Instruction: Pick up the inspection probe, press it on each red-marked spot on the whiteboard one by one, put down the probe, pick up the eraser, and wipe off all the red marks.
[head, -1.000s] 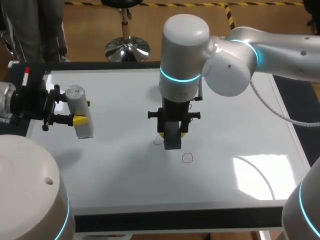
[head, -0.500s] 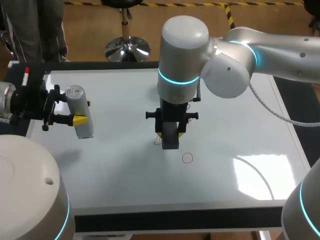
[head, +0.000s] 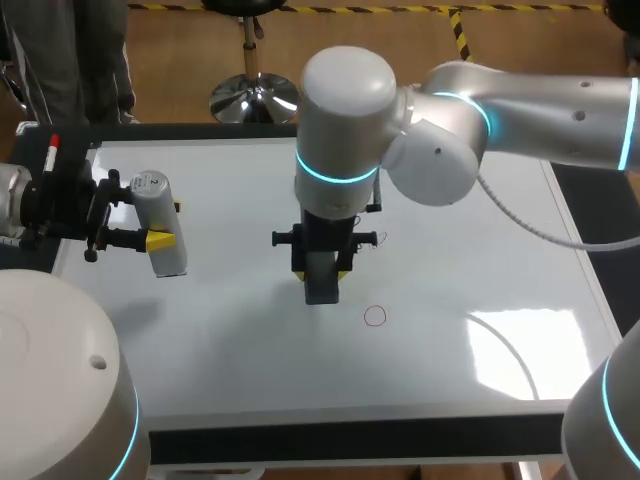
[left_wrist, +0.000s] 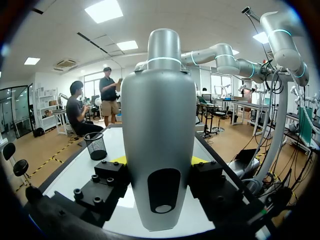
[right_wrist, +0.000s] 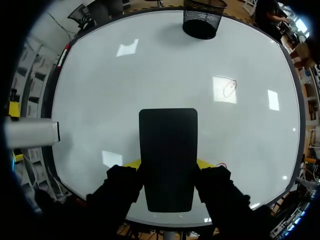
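My right gripper (head: 322, 270) hangs over the middle of the whiteboard (head: 480, 230), shut on a black eraser (head: 321, 284) whose lower end is at the board. In the right wrist view the eraser (right_wrist: 168, 155) fills the gap between the yellow tips of the gripper (right_wrist: 168, 164). A red circle (head: 375, 316) lies just right of the eraser, and a fainter red mark (head: 376, 238) shows further back. My left gripper (head: 165, 225) holds the grey probe (head: 160, 225) above the board's left side. It is shut on the probe (left_wrist: 159, 135).
A red-capped marker (head: 52, 152) lies at the board's left edge. A black mesh cup (right_wrist: 202, 20) stands at the far edge, ahead of the right gripper. One red mark (right_wrist: 229, 88) and a small one (right_wrist: 221, 165) show beside the eraser.
The right arm has slid the eraser to the left, over the spot where a red scribble showed beside it. The left arm and the probe have not moved.
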